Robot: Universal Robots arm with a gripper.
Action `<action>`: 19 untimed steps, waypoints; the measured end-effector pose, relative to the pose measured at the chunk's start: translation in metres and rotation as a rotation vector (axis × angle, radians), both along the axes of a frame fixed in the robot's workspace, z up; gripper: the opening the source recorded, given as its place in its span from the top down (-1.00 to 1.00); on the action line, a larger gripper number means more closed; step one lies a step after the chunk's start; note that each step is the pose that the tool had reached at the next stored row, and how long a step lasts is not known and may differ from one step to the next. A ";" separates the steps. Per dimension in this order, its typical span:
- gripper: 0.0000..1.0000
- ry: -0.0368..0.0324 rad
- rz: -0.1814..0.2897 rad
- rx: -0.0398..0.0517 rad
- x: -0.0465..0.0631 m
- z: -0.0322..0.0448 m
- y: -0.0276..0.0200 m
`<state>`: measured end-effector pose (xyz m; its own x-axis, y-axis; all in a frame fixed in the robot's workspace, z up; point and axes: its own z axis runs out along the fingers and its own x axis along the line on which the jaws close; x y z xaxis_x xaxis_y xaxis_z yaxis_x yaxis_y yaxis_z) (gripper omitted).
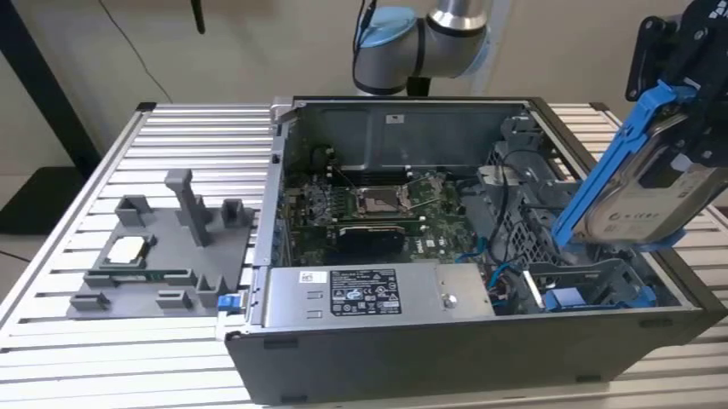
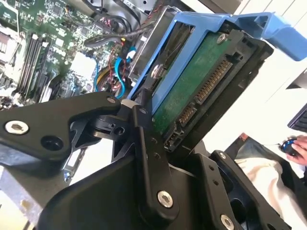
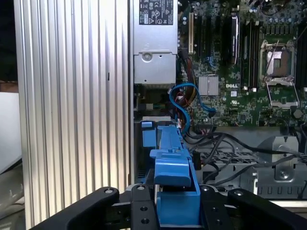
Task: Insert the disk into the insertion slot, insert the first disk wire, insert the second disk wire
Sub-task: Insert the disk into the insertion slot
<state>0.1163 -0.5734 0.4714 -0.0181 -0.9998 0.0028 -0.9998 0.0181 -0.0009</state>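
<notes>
- One disk (image 1: pixel 650 192), pinched edgewise between the gripper (image 3: pixel 173 201) jaws, hangs tilted, likely to angle its lower end downward.
- Insertion slot (image 1: pixel 586 277) lies just below, not yet filled.

The exterior view's right edge cuts off part of the disk (image 1: pixel 654 183).

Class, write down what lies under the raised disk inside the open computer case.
Under the tilted disk sits the slot, a grey bay with blue rails, and blue cables lie beside it. The disk's lower end covers part of the slot, so what lies there cannot be seen.
</notes>
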 end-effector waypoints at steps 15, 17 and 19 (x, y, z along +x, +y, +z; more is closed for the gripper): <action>0.35 0.0000 0.000 0.0000 -0.001 -0.0138 0.0000; 0.35 0.0000 0.000 -0.0001 -0.001 -0.0138 0.0000; 0.35 0.0000 0.000 0.0000 -0.001 -0.0141 0.0000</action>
<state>0.1157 -0.5734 0.4573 -0.0183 -0.9998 0.0028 -0.9998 0.0183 -0.0009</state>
